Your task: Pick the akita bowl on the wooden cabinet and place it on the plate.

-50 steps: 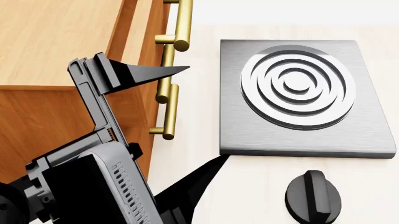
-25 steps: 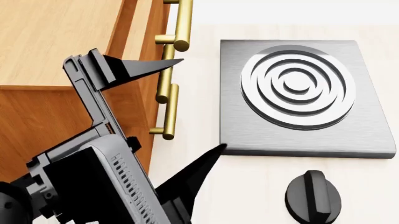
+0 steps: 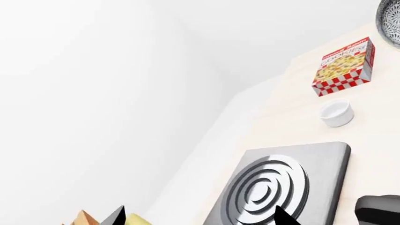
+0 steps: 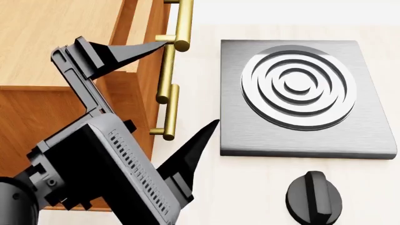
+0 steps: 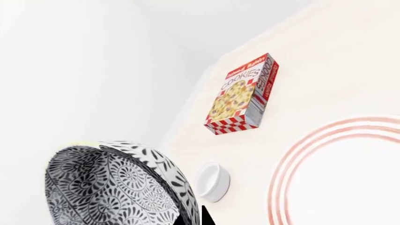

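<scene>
In the right wrist view the akita bowl, white with a dense dark floral pattern, fills the area by my right gripper. The gripper's dark fingertips pinch the bowl's rim, and it hangs above the pale counter. The plate, white with thin red rings, lies on the counter beside it. A sliver of the bowl shows in the left wrist view. My left gripper stands wide open and holds nothing, just in front of the wooden cabinet by its brass handles. The right gripper is outside the head view.
A steel burner plate with concentric rings lies right of the cabinet, with a black knob nearer to me. A red-checked cookies box and a small plain white cup sit on the counter near the plate.
My left arm has moved forward and to the left; its upper fingertip now reaches the brass handle. The gripper stays wide open.
</scene>
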Motion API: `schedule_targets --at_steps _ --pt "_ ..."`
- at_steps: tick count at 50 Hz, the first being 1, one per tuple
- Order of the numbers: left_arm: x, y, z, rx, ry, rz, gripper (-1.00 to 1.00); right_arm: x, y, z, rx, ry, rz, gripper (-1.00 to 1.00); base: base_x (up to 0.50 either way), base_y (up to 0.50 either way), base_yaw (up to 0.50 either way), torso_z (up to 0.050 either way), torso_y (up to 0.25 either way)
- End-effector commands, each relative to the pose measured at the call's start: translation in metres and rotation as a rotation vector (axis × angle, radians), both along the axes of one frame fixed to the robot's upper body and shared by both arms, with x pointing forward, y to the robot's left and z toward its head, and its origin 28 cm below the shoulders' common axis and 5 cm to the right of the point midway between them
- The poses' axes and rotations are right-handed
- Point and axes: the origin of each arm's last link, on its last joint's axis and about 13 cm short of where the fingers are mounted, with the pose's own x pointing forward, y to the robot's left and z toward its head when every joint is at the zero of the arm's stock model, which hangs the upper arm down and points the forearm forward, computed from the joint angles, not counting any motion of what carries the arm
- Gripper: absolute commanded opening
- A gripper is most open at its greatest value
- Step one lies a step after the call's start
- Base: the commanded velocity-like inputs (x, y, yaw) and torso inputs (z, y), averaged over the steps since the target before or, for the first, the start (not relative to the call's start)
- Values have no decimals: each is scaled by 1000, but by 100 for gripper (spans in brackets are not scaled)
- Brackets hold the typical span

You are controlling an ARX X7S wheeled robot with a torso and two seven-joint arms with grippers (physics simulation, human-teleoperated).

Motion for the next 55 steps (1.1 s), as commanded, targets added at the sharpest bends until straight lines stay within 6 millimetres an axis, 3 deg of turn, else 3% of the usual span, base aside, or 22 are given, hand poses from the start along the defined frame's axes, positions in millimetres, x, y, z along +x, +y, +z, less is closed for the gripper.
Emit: schedule_targets --at_steps 1,27,41,55 --pt "-1 -6 1 -4 0 -40 100 2 -6 4 -61 -12 -18 -100 0 0 0 0 0" --pt "1 -5 1 -7 4 -39 100 12 -25 1 -110 104 -54 -100 0 0 0 0 0" --pt "3 -5 -2 -12 13 -34 100 8 -34 -7 90 72 -17 -100 0 0 0 1 1" --pt "2 -5 -5 -6 16 -34 100 8 -36 -3 103 59 0 -100 0 0 0 0 0"
